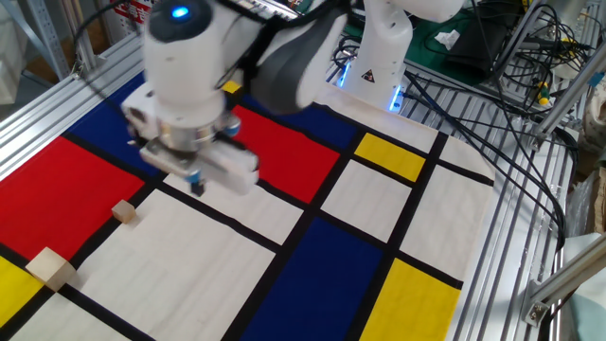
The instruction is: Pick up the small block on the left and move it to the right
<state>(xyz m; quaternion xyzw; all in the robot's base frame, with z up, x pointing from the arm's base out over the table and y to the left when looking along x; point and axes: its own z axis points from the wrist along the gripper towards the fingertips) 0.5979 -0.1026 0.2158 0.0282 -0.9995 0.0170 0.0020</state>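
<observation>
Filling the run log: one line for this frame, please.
phase: approach | gripper: above the table, carrying nothing, jaw state unclear | small block: on white panel at left, untouched | larger block: front-left, untouched | contact: none

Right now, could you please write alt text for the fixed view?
A white robot arm holds its gripper above a colourful checked table, to the right of a small block on a white panel. A larger block lies nearer the front left corner.
</observation>
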